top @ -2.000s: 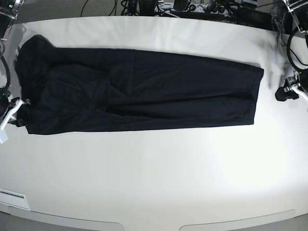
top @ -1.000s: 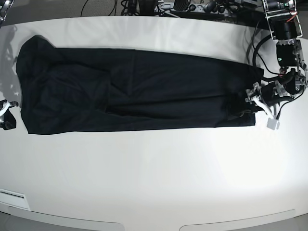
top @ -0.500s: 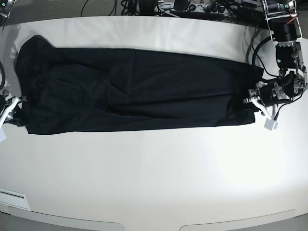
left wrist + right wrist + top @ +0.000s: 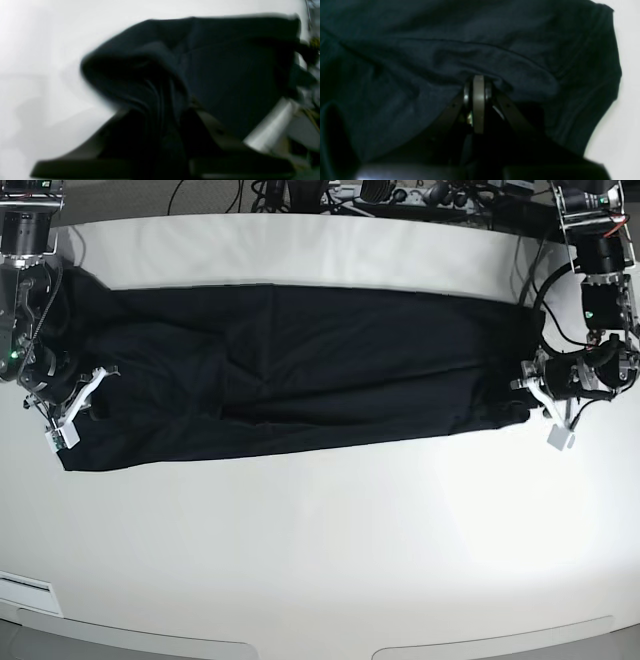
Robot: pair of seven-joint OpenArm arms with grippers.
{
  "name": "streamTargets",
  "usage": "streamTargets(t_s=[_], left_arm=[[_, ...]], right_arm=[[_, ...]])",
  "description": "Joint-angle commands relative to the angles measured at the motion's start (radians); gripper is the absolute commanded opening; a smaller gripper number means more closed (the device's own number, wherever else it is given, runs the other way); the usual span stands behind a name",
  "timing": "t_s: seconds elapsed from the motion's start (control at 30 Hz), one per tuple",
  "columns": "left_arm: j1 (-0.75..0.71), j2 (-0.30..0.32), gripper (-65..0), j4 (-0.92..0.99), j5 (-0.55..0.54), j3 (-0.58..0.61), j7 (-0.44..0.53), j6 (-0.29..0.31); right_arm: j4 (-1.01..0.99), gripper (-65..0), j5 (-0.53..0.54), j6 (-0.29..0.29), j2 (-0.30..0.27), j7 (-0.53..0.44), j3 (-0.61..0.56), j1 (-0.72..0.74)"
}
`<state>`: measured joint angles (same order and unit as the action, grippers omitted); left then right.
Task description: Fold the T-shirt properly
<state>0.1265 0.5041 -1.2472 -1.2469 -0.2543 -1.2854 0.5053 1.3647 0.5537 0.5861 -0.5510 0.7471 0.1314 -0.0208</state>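
Note:
The black T-shirt lies folded into a long band across the white table. My left gripper is at the band's right end. In the blurred left wrist view its jaws hold a bunched ridge of the T-shirt. My right gripper is over the left end. In the right wrist view the right gripper has its jaws pressed together, with nothing between the tips and the T-shirt lying beneath them.
Cables and equipment line the table's back edge. Both arm columns stand at the far corners, one at the right and one at the left. White tags hang off both grippers, one of them at the right end.
The right arm has swung in from the table's left edge onto the shirt's left end and shut. The left gripper has shut at the right end, where the cloth is bunched up.

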Motion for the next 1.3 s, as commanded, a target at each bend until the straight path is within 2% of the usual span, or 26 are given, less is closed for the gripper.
streamTargets(t_s=[0.0, 0.03, 0.07, 0.2, 0.3, 0.43, 0.63, 0.7, 0.83, 1.07, 1.27], left_arm=[[0.016, 0.011, -65.0, -0.018, -0.117, -0.002, -0.028, 0.044], [0.016, 0.011, -65.0, -0.023, -0.204, -0.002, -0.065, 0.074], [0.016, 0.01, -65.0, -0.026, -0.237, -0.002, -0.109, 0.092], [0.018, -0.011, -65.0, -0.072, -0.237, -0.002, -0.111, 0.085], [0.019, -0.051, -65.0, -0.123, -0.237, -0.002, -0.111, 0.079], [0.018, -0.145, -65.0, -0.202, -0.237, -0.002, -0.106, 0.081], [0.019, -0.303, -65.0, -0.251, -0.237, -0.002, -0.075, 0.144], [0.019, -0.352, -65.0, -0.251, -0.237, -0.002, -0.056, 0.185], [0.018, -0.438, -65.0, -0.249, -0.237, -0.002, -0.017, 0.193], [0.018, -0.53, -65.0, -0.249, -0.011, -0.001, 0.114, 0.193], [0.018, -0.574, -65.0, -0.234, 0.017, 0.0, 0.119, 0.193]], right_arm=[[-0.005, -65.0, -0.027, -0.006, -0.008, 0.047, -0.008, -0.004], [-0.004, -65.0, -0.023, -0.006, -0.008, 0.046, -0.008, -0.004], [-0.002, -65.0, -0.01, -0.006, -0.009, 0.05, -0.007, -0.004], [-0.003, -65.0, 0.043, -0.006, -0.009, 0.08, -0.007, -0.002], [-0.003, -65.0, 0.052, -0.006, -0.008, 0.081, -0.007, -0.002], [-0.003, -65.0, 0.052, -0.006, -0.006, 0.079, -0.007, -0.002], [-0.003, -65.0, 0.048, -0.005, 0.006, 0.084, -0.007, -0.004], [-0.003, -65.0, 0.048, -0.002, 0.006, 0.084, -0.008, -0.004], [-0.003, -65.0, 0.049, 0.002, 0.008, 0.084, -0.007, -0.004], [-0.003, -65.0, 0.049, 0.018, 0.008, 0.095, -0.008, -0.004], [-0.003, -65.0, 0.079, 0.029, 0.008, 0.101, -0.008, -0.004]])
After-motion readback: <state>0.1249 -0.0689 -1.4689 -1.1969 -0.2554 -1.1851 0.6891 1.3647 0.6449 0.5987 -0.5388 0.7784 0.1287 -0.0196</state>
